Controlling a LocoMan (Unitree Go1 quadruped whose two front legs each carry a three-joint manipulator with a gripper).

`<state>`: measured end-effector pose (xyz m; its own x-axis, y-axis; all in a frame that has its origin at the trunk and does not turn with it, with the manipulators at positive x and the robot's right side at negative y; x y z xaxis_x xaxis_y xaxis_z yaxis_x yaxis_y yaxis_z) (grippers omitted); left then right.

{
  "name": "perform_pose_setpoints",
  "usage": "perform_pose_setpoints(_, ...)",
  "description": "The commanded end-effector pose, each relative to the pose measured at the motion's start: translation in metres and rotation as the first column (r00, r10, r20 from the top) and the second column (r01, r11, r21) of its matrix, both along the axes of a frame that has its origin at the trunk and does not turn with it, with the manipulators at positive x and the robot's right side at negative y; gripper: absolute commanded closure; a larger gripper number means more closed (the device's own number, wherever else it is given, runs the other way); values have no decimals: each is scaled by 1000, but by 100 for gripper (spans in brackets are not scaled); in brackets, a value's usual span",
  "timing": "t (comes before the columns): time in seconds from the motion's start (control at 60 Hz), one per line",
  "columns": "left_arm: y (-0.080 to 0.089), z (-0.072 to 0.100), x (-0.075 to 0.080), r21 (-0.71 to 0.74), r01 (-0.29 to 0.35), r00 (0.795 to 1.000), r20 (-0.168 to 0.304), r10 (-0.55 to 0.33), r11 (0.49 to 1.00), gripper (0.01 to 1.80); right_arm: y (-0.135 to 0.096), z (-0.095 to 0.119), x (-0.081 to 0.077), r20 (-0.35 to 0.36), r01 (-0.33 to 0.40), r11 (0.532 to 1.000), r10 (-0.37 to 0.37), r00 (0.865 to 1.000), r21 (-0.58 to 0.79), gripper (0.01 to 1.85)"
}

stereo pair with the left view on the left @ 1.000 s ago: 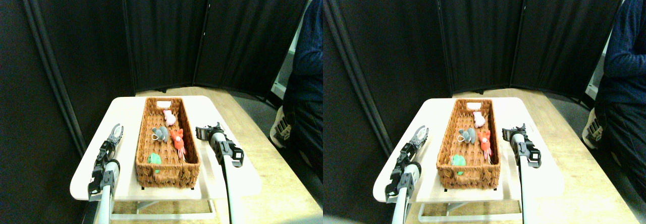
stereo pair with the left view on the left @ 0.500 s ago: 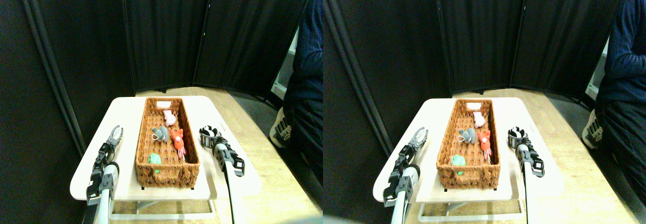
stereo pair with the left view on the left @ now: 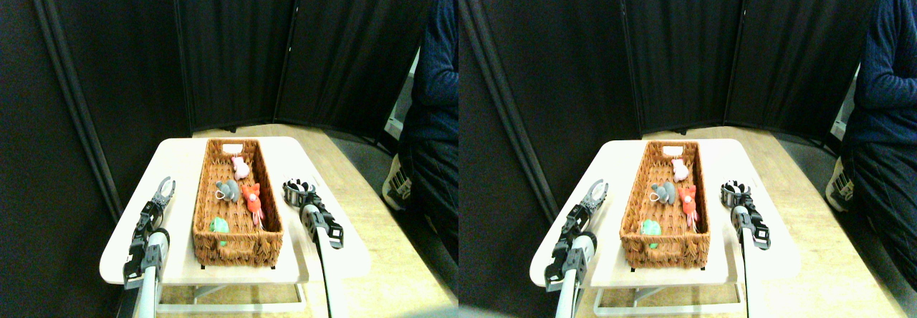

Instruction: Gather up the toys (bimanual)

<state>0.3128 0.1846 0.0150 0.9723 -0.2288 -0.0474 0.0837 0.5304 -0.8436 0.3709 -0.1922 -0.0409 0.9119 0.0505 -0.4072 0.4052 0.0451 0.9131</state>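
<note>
A white table [stereo pair with the left view on the left: 179, 160] stands before dark curtains [stereo pair with the left view on the left: 236, 46], with a bare strip on each side of the long basket [stereo pair with the left view on the left: 204, 189], which runs away from the camera. The left gripper [stereo pair with the left view on the left: 165, 186] reaches up over the left strip, jaws spread and empty. In the basket lie a green toy [stereo pair with the left view on the left: 219, 225] nearest, a grey toy [stereo pair with the left view on the left: 227, 190], an orange toy [stereo pair with the left view on the left: 251, 195] lying lengthwise and a pink toy [stereo pair with the left view on the left: 241, 167] farther back. The right gripper [stereo pair with the left view on the left: 295, 191] is over the right strip; I cannot tell its jaws. A seated person [stereo pair with the left view on the left: 433, 96] is at far right.

Pink toy [stereo pair with the left view on the left: 241, 167], grey toy [stereo pair with the left view on the left: 228, 190], orange-red toy [stereo pair with the left view on the left: 251, 195] and green toy [stereo pair with the left view on the left: 219, 225] lie inside the basket [stereo pair with the left view on the left: 203, 189].
</note>
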Motion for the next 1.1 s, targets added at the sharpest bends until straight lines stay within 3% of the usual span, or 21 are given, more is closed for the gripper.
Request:
perform_pose_setpoints(0.017,-4,5,3,-12,19,1000,25,-18,1000,180,-2,-14,-3,-54,38,999,-36,998,36,123)
perform_pose_setpoints(0.033,-4,5,3,-14,17,1000,22,-17,1000,180,-1,-15,-3,-48,45,998,-43,998,40,139)
perform_pose_setpoints(0.05,-4,5,3,-14,17,1000,22,-17,1000,180,-1,-15,-3,-48,45,998,-43,998,40,139)
perform_pose_setpoints(0.083,-4,5,3,-19,20,1000,19,-20,1000,180,0,-15,-2,-35,74,997,-73,997,21,175)
perform_pose_setpoints(0.133,-4,5,4,-19,25,1000,18,-25,999,180,1,-15,-3,-15,97,995,-97,995,-2,185)
perform_pose_setpoints(0.217,-4,6,4,-14,30,999,23,-30,999,180,1,-14,-3,21,90,995,-89,996,-30,185)
perform_pose_setpoints(0.333,-5,6,5,-15,28,999,22,-28,999,180,-1,-11,-3,20,98,994,-97,995,-48,185)
perform_pose_setpoints(0.433,-5,6,6,-16,35,999,21,-35,999,180,-3,-8,-2,46,65,996,-63,997,-56,185)
perform_pose_setpoints(0.467,-4,5,6,-5,36,999,26,-36,999,180,-3,-6,-2,84,28,997,-22,996,-69,185)
perform_pose_setpoints(0.533,-4,5,7,-11,29,999,23,-29,1000,180,-3,1,-3,72,43,997,-38,997,-69,185)
perform_pose_setpoints(0.617,-4,4,7,-18,28,999,22,-28,999,180,-1,17,-4,90,13,993,-2,996,-119,185)
perform_pose_setpoints(0.733,-6,3,7,-28,22,1000,19,-21,999,180,9,40,-6,136,-20,989,40,990,-145,185)
perform_pose_setpoints(0.867,-5,2,7,-44,26,1000,15,-25,999,180,27,72,-6,195,-111,983,139,971,-145,185)
perform_pose_setpoints(1.1,-3,1,6,-49,18,1000,18,-17,999,180,55,98,-6,237,-185,966,225,945,-179,185)
